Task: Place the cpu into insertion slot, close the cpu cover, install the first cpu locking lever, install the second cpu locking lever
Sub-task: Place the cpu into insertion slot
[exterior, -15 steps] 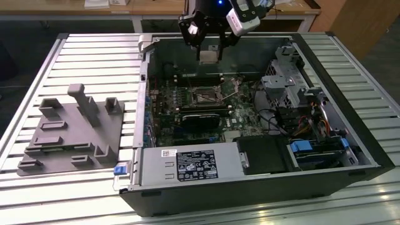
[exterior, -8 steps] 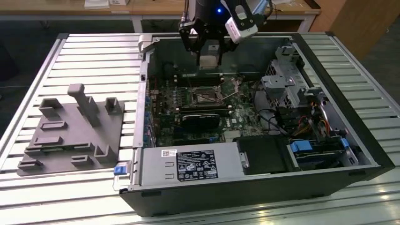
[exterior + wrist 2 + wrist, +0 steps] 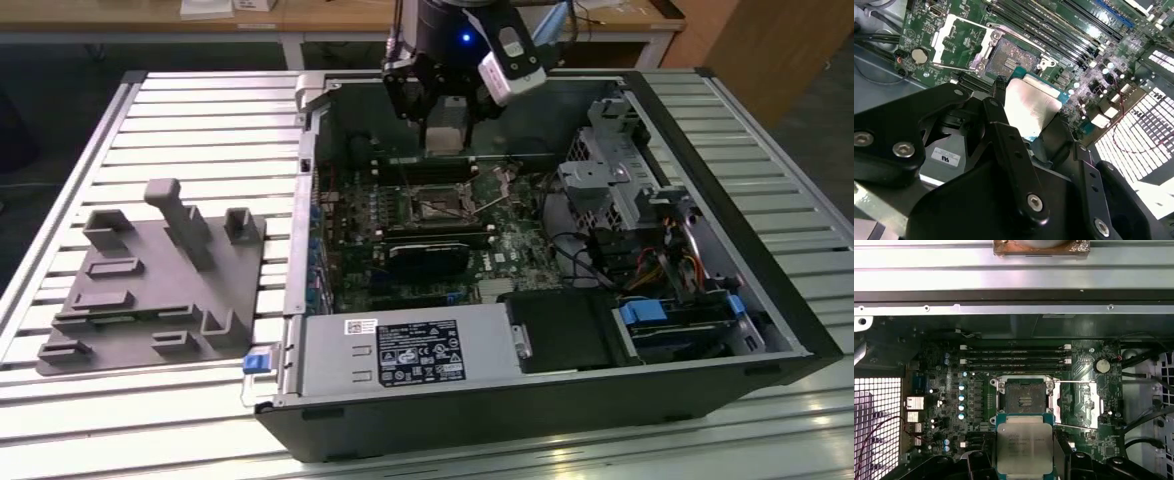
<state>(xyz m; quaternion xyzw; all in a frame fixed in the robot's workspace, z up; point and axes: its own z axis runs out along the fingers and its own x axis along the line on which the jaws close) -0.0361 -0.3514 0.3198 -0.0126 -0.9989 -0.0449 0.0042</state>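
Note:
My gripper hangs over the far side of the open computer case, shut on the cpu, a flat square chip with a silvery top. In both wrist views the cpu sits between the black fingers, above and short of the insertion slot. The slot is a dark square socket on the green board, uncovered. The cpu cover, a silver frame, lies flipped open beside it. Two thin lever wires run along the cover's edges.
Long black memory slots run just beyond the socket. A black module lies on the board on the socket's near side. The drive cage and cables fill the case's right in the exterior view. A grey fixture plate sits on the table at left.

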